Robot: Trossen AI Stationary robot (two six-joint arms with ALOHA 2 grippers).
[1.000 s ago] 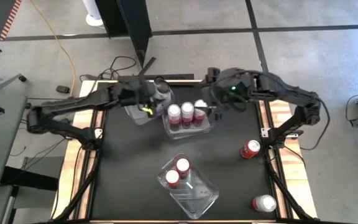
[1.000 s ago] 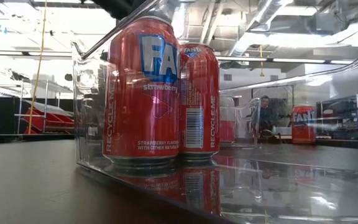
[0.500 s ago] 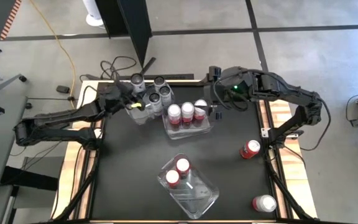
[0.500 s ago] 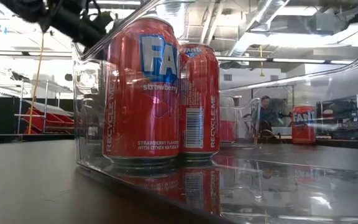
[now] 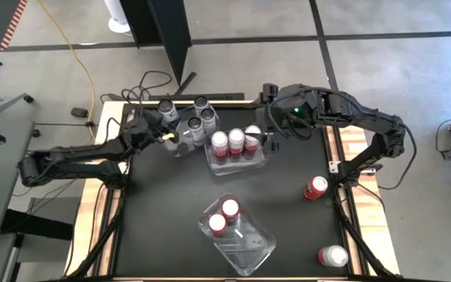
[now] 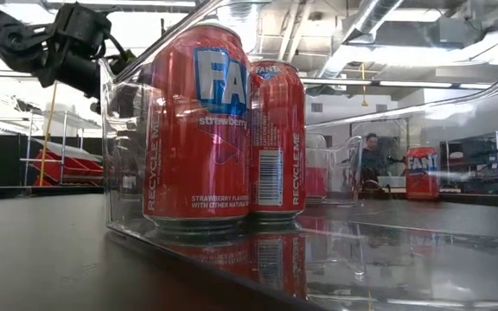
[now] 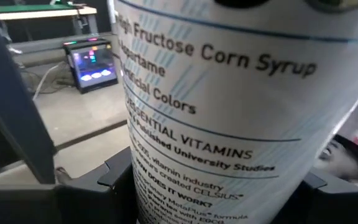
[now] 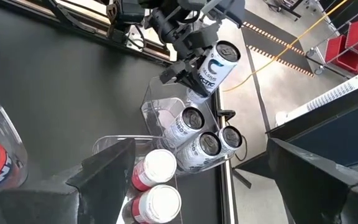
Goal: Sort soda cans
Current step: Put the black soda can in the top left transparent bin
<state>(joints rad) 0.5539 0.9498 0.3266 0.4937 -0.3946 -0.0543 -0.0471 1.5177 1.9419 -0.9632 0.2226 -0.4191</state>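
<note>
A silver soda can (image 8: 215, 67) with dark lettering is in my left gripper (image 8: 182, 73), which is shut on it at the far left end of a clear bin (image 5: 180, 145). The can's top (image 5: 168, 110) shows at the table's far left. It fills the left wrist view (image 7: 229, 106). Three more silver cans (image 5: 202, 115) stand upright in that bin. My right gripper (image 8: 210, 186) hangs open above the middle bin (image 5: 237, 160), which holds red cans with white tops (image 5: 229, 142). My left gripper pinches the silver can's side wall (image 8: 197, 79) between its two fingers, about mid-height. It comes nearly level from the table's left side, with the fingers across the can. The can is tilted, its top toward the far edge; its lower end is hidden.
A third clear bin (image 5: 249, 247) near the front edge holds two red cans (image 6: 201, 130). One loose red can (image 5: 314, 188) and another with a white top (image 5: 333, 255) stand at the table's right side. Dark open tabletop lies between the bins.
My left gripper has carried the silver can from above the bin of silver cans toward the table's left edge and downward, rolling its wrist, so that the can now shows tilted at the bin's far left end. It stays shut on the can.
</note>
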